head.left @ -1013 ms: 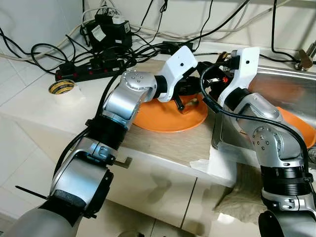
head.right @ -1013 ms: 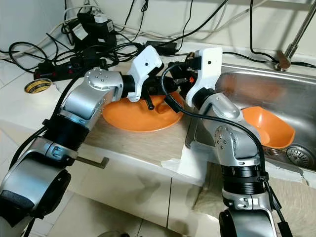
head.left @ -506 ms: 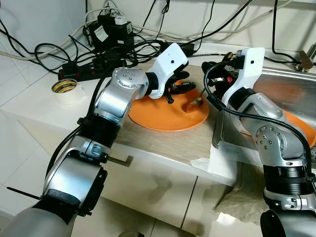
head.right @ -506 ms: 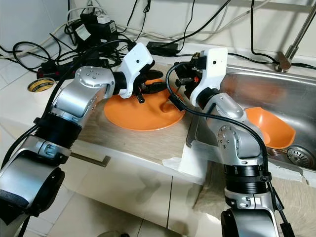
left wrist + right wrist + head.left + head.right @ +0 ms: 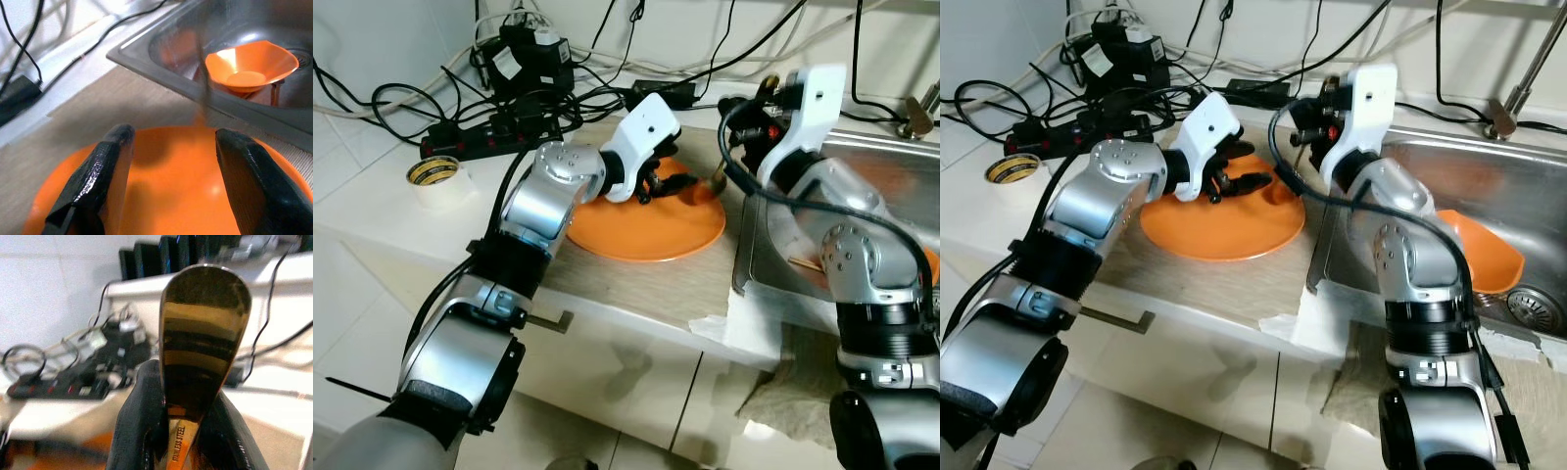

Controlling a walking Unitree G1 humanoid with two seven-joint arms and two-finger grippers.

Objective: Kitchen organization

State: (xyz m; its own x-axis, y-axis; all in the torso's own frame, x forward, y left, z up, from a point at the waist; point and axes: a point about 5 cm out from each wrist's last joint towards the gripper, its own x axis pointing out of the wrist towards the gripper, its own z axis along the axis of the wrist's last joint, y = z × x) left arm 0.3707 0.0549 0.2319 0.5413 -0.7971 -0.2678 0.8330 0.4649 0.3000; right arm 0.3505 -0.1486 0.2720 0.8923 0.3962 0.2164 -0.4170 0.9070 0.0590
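Gripping a golden steel spoon (image 5: 203,347) by its handle, the right gripper (image 5: 181,431) holds it above the tabletop (image 5: 636,284) beside the sink (image 5: 1449,176). The left gripper (image 5: 168,181) hovers open over the orange plate (image 5: 646,230). The spoon looks stiff, light and slick, so mid-handle suits best.

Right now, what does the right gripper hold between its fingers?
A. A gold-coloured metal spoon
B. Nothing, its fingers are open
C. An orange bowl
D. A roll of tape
A. In the right wrist view the right gripper is clamped on the handle of a gold-coloured spoon marked "stainless steel", while the orange bowl sits in the sink and the tape roll lies on the counter.
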